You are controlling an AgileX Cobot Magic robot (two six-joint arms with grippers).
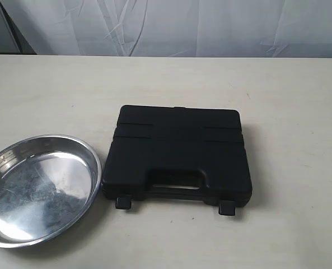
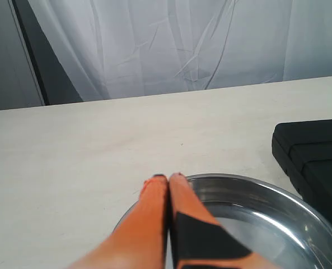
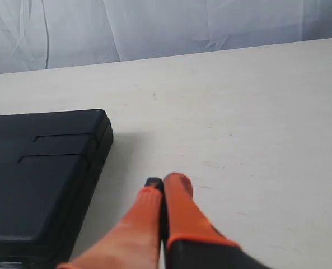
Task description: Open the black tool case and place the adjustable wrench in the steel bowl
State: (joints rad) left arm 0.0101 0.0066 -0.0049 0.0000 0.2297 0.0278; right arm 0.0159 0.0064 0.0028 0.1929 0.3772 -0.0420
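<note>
The black tool case (image 1: 178, 158) lies closed in the middle of the table, handle and two latches toward the front edge. The adjustable wrench is hidden from view. The steel bowl (image 1: 20, 221) sits empty at the front left, beside the case. Neither arm shows in the exterior view. My left gripper (image 2: 167, 178) is shut with nothing in it, orange fingers pressed together above the steel bowl's rim (image 2: 249, 182). My right gripper (image 3: 166, 182) is also shut and empty, hovering over bare table beside the tool case (image 3: 37, 174).
A white curtain (image 1: 171, 25) hangs behind the table's far edge. A corner of the case (image 2: 314, 157) shows beside the bowl in the left wrist view. Bare table (image 1: 289, 101) lies to the right of and behind the case.
</note>
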